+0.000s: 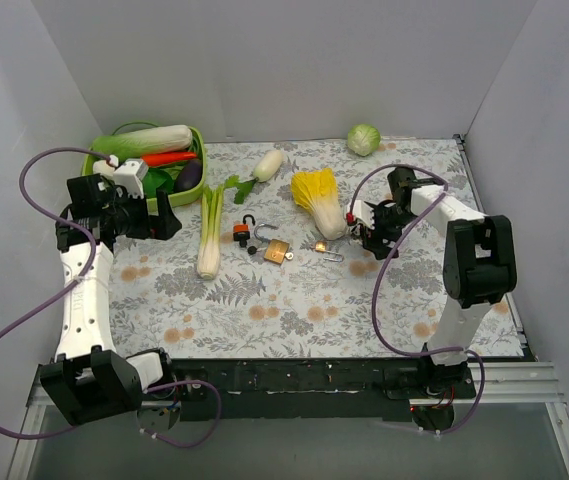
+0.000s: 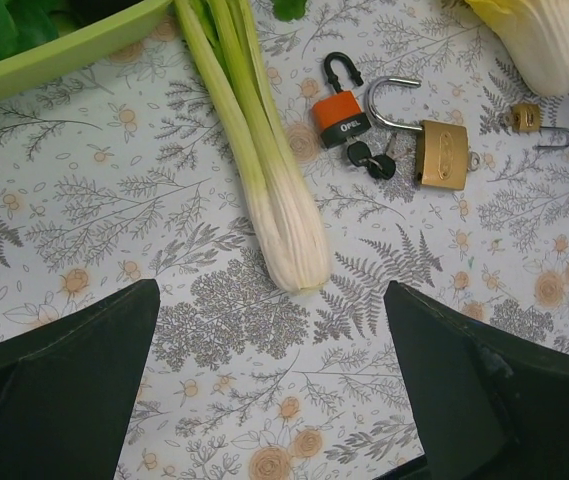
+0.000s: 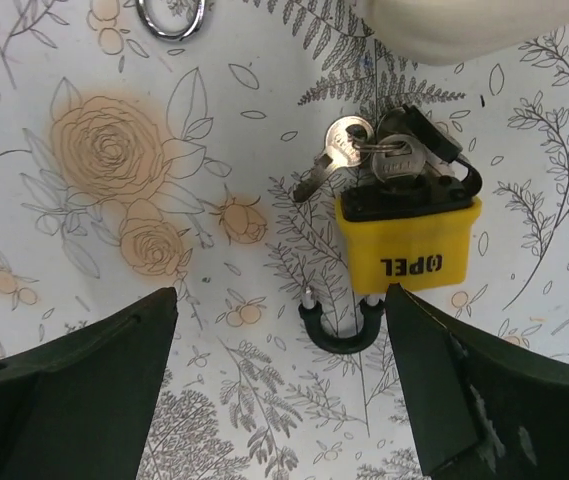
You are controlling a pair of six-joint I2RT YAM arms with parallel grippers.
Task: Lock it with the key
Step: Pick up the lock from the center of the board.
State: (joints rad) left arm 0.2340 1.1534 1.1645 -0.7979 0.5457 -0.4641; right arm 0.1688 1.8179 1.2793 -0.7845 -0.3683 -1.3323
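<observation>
A yellow OPEL padlock point(image 3: 409, 245) lies on the floral cloth with its black shackle point(image 3: 341, 328) open and a bunch of keys point(image 3: 364, 155) at its keyhole end. My right gripper point(image 3: 279, 390) is open just above it, with the shackle between the fingers and the right finger point(image 3: 484, 400) next to the lock body. In the top view the right gripper point(image 1: 366, 228) hides this lock. An orange padlock point(image 2: 341, 112), a brass padlock point(image 2: 441, 153) with its shackle open and black keys point(image 2: 372, 160) lie mid-table. My left gripper point(image 2: 274, 370) is open and empty, near the basket in the top view point(image 1: 159, 222).
A leek point(image 1: 210, 235) lies left of the locks. A napa cabbage point(image 1: 321, 200) lies beside the right gripper. A small brass padlock point(image 1: 320, 245), a green basket point(image 1: 99, 160) of vegetables, a white radish point(image 1: 267, 164) and a round cabbage point(image 1: 364, 139) are also on the cloth.
</observation>
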